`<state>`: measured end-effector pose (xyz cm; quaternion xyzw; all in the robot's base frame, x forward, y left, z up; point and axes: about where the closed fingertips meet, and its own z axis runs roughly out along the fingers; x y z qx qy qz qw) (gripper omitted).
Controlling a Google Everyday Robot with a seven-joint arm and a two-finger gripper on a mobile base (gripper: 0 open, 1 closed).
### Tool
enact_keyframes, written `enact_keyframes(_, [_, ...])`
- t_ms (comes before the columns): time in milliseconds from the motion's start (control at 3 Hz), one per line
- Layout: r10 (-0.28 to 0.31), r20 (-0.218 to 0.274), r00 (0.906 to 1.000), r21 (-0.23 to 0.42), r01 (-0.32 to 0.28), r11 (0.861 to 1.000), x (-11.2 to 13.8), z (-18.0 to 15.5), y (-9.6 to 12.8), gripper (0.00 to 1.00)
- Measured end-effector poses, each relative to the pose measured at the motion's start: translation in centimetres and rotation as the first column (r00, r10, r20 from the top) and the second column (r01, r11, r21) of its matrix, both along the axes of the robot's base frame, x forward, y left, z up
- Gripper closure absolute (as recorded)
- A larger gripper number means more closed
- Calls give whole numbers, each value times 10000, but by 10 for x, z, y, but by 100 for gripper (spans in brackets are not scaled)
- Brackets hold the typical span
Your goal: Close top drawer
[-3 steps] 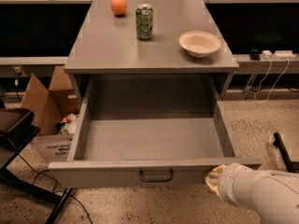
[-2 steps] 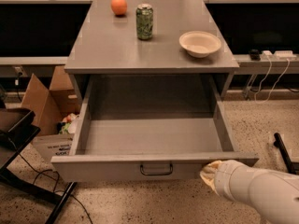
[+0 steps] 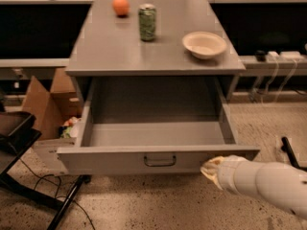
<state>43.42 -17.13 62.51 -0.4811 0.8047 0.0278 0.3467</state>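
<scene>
The top drawer (image 3: 158, 128) of the grey metal cabinet stands pulled out toward me, open and empty inside. Its flat front panel (image 3: 105, 160) carries a small dark wire pull handle (image 3: 159, 161) at centre. My white arm comes in from the lower right. The gripper (image 3: 207, 168) at its tip is at the right part of the drawer's front panel, level with the handle and to its right. It seems to touch the panel.
On the cabinet top stand an orange (image 3: 121, 5), a green can (image 3: 147, 22) and a cream bowl (image 3: 205, 44). A cardboard box (image 3: 45, 104) sits left of the cabinet. A black stand (image 3: 14, 138) and cables lie at lower left. Cables run at right.
The drawer front has moved up and back in view, so the drawer reaches out less. My gripper has moved away from me with the front panel.
</scene>
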Motion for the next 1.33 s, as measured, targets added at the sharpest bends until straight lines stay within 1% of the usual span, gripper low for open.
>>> enact_keyframes(333, [270,108,9996,246,-272,9993,25,4,-1,100])
enact_keyframes(667, [389,159,9991,331,-394,9987,34,7,-1,100])
enact_keyframes(1000, [767,333,9965,526,-783,9955,62,15,4,100])
enact_keyframes(1333, [1701,462,9843,883,-1736,9808,98,24,16,100])
